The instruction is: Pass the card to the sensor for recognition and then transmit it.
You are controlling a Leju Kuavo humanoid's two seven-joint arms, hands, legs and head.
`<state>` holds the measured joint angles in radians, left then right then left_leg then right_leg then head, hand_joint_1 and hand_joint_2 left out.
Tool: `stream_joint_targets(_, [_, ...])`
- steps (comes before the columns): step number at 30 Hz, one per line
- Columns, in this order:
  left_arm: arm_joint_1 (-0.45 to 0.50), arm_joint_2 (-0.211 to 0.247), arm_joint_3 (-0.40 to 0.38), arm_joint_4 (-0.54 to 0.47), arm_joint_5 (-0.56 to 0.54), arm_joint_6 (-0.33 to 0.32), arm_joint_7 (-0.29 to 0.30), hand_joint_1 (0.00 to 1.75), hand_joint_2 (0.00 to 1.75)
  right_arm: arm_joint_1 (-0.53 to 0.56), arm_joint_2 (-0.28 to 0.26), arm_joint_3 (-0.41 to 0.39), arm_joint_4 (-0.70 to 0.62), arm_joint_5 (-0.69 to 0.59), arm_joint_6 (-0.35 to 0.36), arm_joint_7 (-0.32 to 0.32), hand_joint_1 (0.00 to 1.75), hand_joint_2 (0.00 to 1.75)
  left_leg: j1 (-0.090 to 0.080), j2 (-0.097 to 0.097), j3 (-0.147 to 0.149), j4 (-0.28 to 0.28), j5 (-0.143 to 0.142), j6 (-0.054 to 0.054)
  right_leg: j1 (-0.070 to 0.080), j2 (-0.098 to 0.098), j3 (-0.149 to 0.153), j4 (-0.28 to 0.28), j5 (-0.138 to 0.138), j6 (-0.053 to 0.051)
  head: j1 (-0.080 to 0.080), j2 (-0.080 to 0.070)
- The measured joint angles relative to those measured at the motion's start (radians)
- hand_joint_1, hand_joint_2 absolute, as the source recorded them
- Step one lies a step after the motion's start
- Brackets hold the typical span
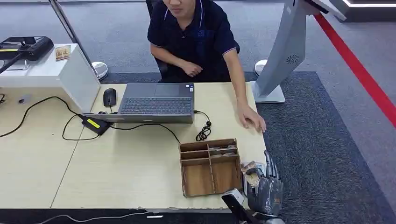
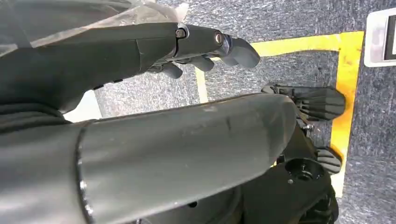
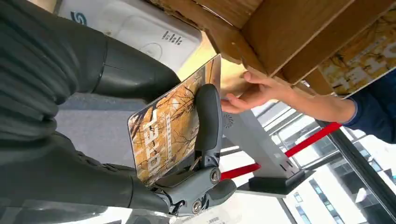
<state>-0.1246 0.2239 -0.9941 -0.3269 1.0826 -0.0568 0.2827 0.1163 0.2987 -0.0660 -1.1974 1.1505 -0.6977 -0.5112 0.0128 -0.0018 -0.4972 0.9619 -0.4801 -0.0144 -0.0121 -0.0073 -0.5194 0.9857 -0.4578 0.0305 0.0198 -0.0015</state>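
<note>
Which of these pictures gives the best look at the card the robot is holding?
The right wrist view: the card appears large, its orange printed face clear, held by the right hand. The head view shows just a small piece at that hand.

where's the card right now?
The orange patterned card is held in the right hand, off the table's right front corner, just right of the wooden divided tray.

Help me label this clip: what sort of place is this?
Probably an office lobby or reception desk: an open grey laptop on a pale wooden table, a white standing kiosk, grey carpet with a red floor stripe.
</note>
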Motion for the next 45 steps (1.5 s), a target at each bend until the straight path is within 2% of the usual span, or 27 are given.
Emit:
stream_joint_targets(7, [0.000,0.000,0.000,0.000,0.000,0.000,0.000,0.00,0.00,0.001,0.002,-0.014,0.015,0.020,0.000,0.003,1.75,1.75,0.000,0.000,0.000,0.000,0.000,0.000,0.000,0.000,0.000,0.000,0.000,0.000,0.000,0.000])
stream_joint_targets(19, [0.000,0.000,0.000,0.000,-0.006,-0.006,0.000,0.00,0.00,0.002,0.003,-0.024,0.021,0.128,0.000,0.010,1.75,1.75,0.000,0.000,0.000,0.000,0.000,0.000,0.000,0.000,0.000,0.000,0.000,0.000,0.000,0.000])
stream_joint_targets(32, [0.000,0.000,0.000,0.000,-0.011,-0.010,0.000,0.00,0.00,0.000,-0.005,-0.029,0.033,0.191,-0.001,0.153,1.75,1.75,0.000,0.000,0.000,0.000,0.000,0.000,0.000,0.000,0.000,0.000,0.000,0.000,0.000,0.000])
stream_joint_targets(45, [0.000,0.000,0.000,0.000,-0.014,-0.010,0.000,0.00,0.00,-0.003,-0.014,-0.033,0.064,0.210,-0.001,0.225,1.75,1.75,0.000,0.000,0.000,0.000,0.000,0.000,0.000,0.000,-0.001,0.000,0.000,0.000,0.000,0.000])
